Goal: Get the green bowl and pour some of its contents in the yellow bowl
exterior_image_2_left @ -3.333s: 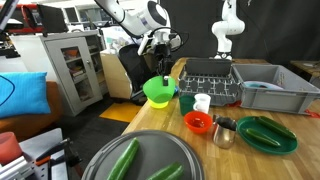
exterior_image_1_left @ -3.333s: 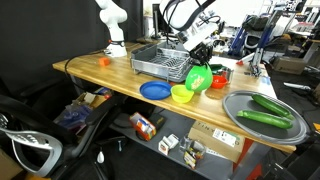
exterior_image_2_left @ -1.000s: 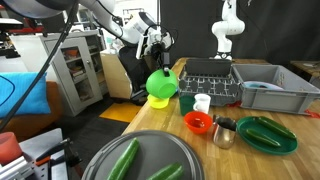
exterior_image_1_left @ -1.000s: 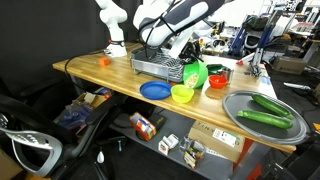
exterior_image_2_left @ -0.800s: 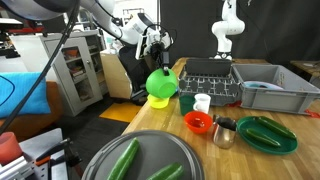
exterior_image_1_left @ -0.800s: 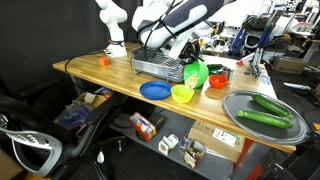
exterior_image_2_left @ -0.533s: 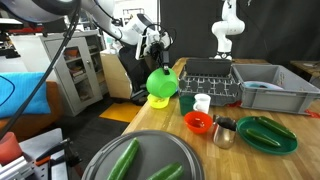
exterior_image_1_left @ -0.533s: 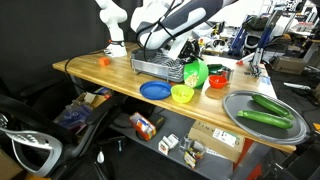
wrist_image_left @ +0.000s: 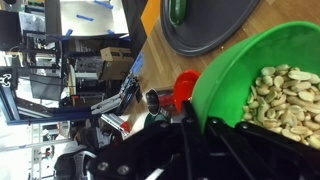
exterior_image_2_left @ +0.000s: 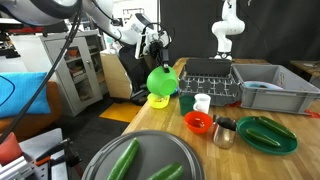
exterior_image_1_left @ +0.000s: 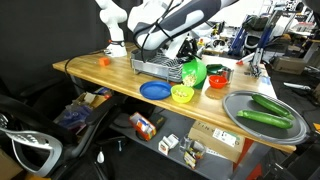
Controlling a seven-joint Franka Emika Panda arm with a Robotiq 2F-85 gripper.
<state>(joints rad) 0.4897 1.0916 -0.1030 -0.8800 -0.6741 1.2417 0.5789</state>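
My gripper [exterior_image_1_left: 186, 52] is shut on the rim of the green bowl [exterior_image_1_left: 192, 72] and holds it tipped steeply on its side just above the yellow bowl [exterior_image_1_left: 182, 94]. In an exterior view the green bowl [exterior_image_2_left: 162, 80] hangs over the yellow bowl [exterior_image_2_left: 158, 100], which stands at the table's edge. The wrist view shows the green bowl [wrist_image_left: 240, 70] full of pale peanuts [wrist_image_left: 285, 100], with my fingers [wrist_image_left: 195, 125] clamped on its rim. The yellow bowl is out of the wrist view.
A blue plate [exterior_image_1_left: 155, 90] lies beside the yellow bowl. A wire dish rack [exterior_image_1_left: 160, 65] stands behind. A red bowl [exterior_image_1_left: 216, 80], a dark green cup [exterior_image_2_left: 186, 102], a white cup [exterior_image_2_left: 203, 102], a metal pitcher [exterior_image_2_left: 223, 130] and a round tray with cucumbers [exterior_image_1_left: 264, 110] stand nearby.
The green bowl has tipped further onto its side over the yellow bowl, and the arm has shifted slightly. Other objects have not moved.
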